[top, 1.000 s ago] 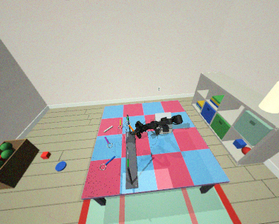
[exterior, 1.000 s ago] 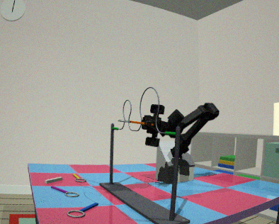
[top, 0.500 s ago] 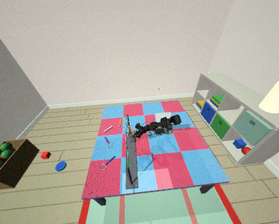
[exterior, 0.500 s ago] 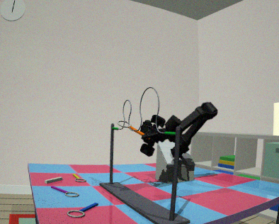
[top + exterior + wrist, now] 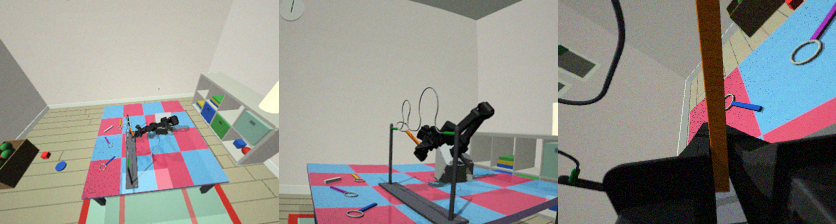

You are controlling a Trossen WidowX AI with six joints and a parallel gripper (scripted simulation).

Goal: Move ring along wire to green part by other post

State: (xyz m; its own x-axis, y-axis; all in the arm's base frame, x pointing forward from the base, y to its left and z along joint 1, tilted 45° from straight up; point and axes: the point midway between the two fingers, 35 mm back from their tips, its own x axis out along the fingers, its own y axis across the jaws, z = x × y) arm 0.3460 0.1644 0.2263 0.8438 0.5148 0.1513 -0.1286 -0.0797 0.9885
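My gripper (image 5: 134, 135) (image 5: 419, 146) (image 5: 711, 127) is shut on the orange handle (image 5: 131, 130) (image 5: 412, 136) (image 5: 711, 70), which slants up to its ring (image 5: 398, 123). The ring is around the wire near the inner end of the far green part (image 5: 394, 128); whether it touches the wire is too small to tell. The grey wire (image 5: 429, 87) (image 5: 622, 30) rises in a small loop and a taller loop toward the other green part (image 5: 127, 162) (image 5: 449, 133) at the near post (image 5: 454, 177). The far post (image 5: 390, 156) stands beyond the ring. The ring is out of the wrist view.
The posts stand on a dark base (image 5: 131, 174) (image 5: 415, 203). A blue-handled ring (image 5: 110, 161) (image 5: 368, 208) (image 5: 746, 106), a purple-handled ring (image 5: 107, 140) (image 5: 338, 190), a yellow-handled ring (image 5: 120, 122) and a pale bar (image 5: 108, 129) (image 5: 333, 180) lie on the checkered table. The arm passes behind the wire in the exterior view.
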